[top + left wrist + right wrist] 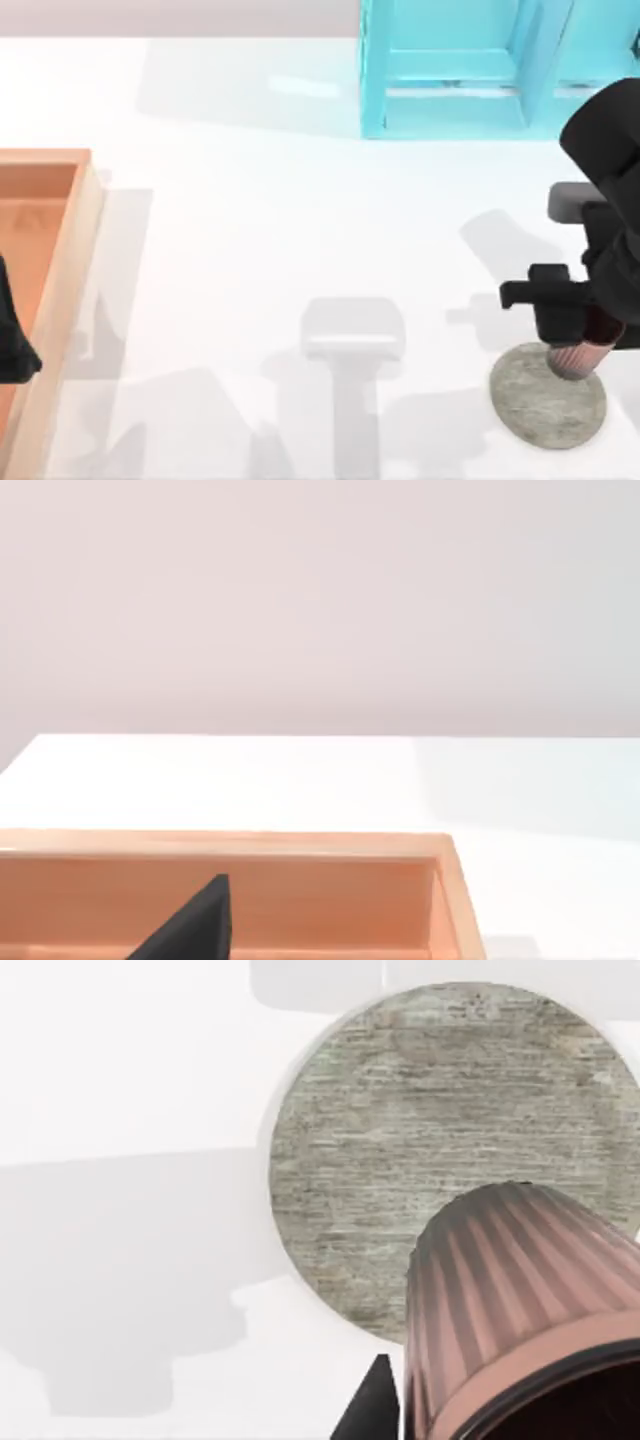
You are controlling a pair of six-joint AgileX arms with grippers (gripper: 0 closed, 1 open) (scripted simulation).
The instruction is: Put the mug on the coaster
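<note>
Pretty much there imo: the right gripper (pixel 578 335) has the mug (pixel 577 357) clamped and hanging over the coaster (pixel 546 395) at the table's right, so only lowering and letting go looks left, left arm parked by the wooden tray (pixel 62 270).

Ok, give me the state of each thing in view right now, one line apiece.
Copper-brown ribbed handleless mug: upright, held over the coaster's edge; contact unclear.
Grey-green stone-textured round coaster: flat on the table, right side.
Right gripper: shut on the mug.
Left gripper: parked over the wooden tray, left side.
</note>
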